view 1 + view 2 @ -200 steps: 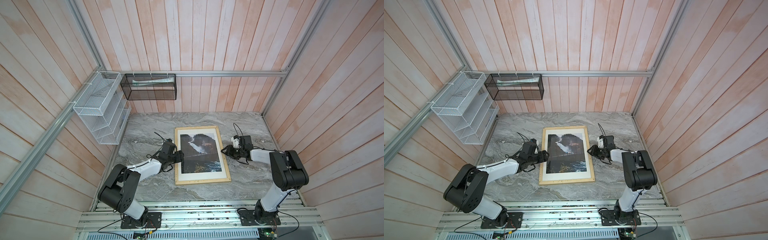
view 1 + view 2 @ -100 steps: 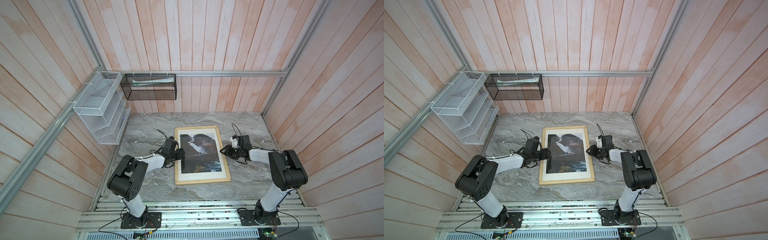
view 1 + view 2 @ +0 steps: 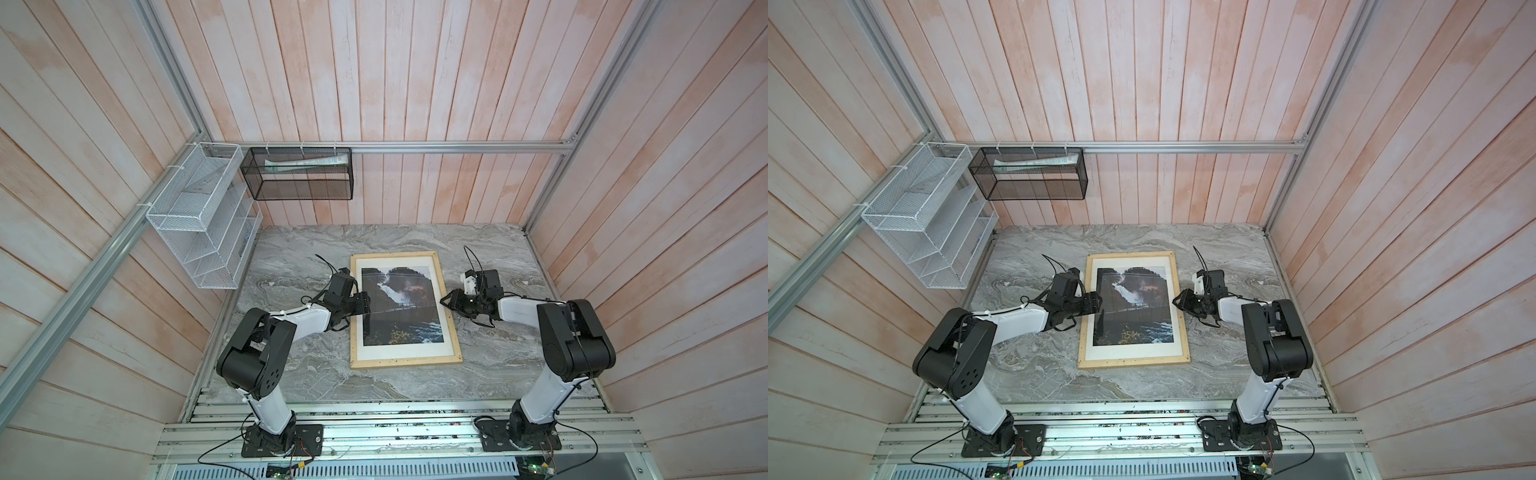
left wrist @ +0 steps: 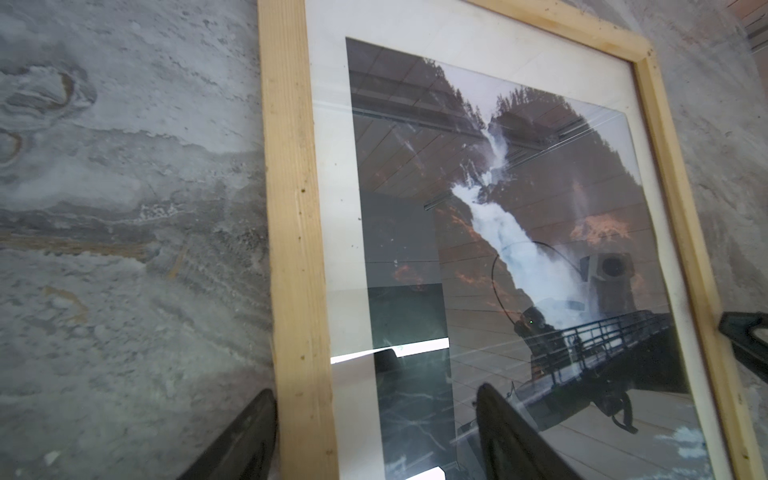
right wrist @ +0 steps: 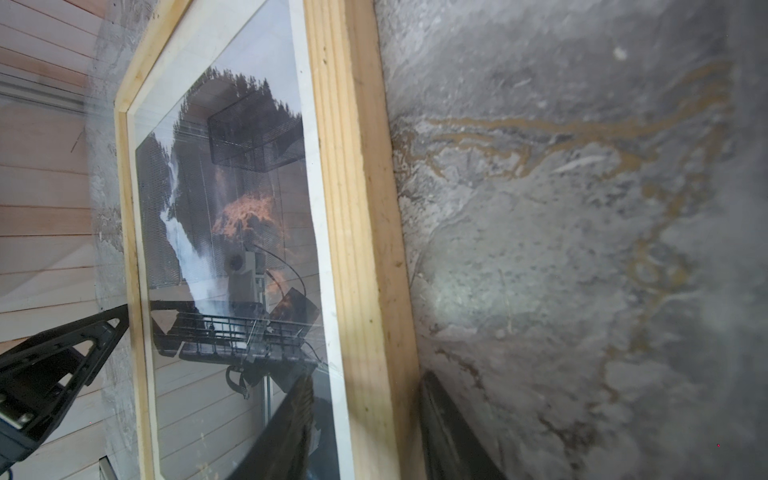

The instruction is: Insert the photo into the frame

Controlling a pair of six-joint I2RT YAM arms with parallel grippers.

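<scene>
The left gripper [image 3: 365,309] is over the frame [image 3: 405,361] at its 9 o'clock side. In the left wrist view its 2 fingers [image 4: 249,436] stand wide apart astride the wooden rail, 1 on the table [image 3: 291,257] and 1 above the glass [image 4: 399,249]. Neither pinches the wood, so it is open and holds nothing.

The right gripper [image 3: 444,300] sits at the frame's 3 o'clock side, also astride the rail. Its jaws are parted more narrowly. A strip of the white mat [image 3: 405,351] shows between the inner finger and the wood, so I read it as open rather than clamped.

The photo [image 3: 399,307] lies inside the frame, behind the mat and glass. The frame lies flat and face up in the middle of the table. By that layout the placing looks done. What remains is probably a last nudge to square the frame, or simply letting go and pulling back. A careless sweep could scratch the glass.

Against the frame 1 second earlier, the left arm's elbow has swung up and toward the table, and its gripper, already over the rail, has moved a little along it toward the back. Most of that happened in the first half second. The frame, the photo and the right gripper have hardly moved.
</scene>
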